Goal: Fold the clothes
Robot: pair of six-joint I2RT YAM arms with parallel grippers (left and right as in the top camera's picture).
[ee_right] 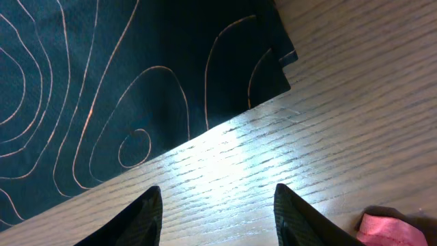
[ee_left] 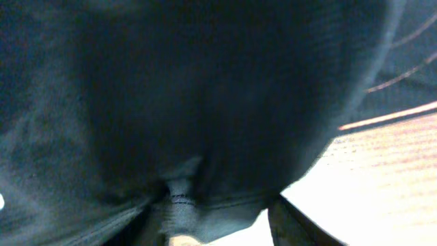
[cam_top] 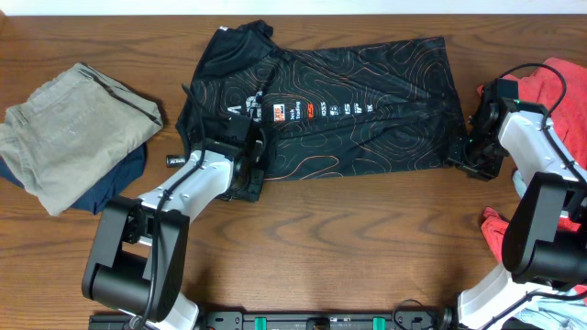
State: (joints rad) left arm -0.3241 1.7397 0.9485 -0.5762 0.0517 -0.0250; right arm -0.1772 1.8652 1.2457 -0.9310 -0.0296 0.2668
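Note:
The black jersey (cam_top: 358,105) with orange contour lines lies spread across the middle of the table, its left part folded over. My left gripper (cam_top: 246,154) sits at its near-left edge. In the left wrist view dark cloth (ee_left: 171,102) fills the frame and a hem (ee_left: 181,205) hangs between the jaws; one finger (ee_left: 293,225) shows, standing apart from the cloth, and the other is covered. My right gripper (cam_top: 470,156) hovers open (ee_right: 217,198) over bare wood just off the jersey's right corner (ee_right: 273,61), holding nothing.
Folded khaki trousers (cam_top: 73,128) lie on a navy garment (cam_top: 115,188) at the far left. Red shirts (cam_top: 561,87) are heaped at the right edge, with more red cloth (cam_top: 495,229) nearer; a pink bit (ee_right: 382,229) shows by my right finger. A small printed bit of the jersey sticks out over the wood.

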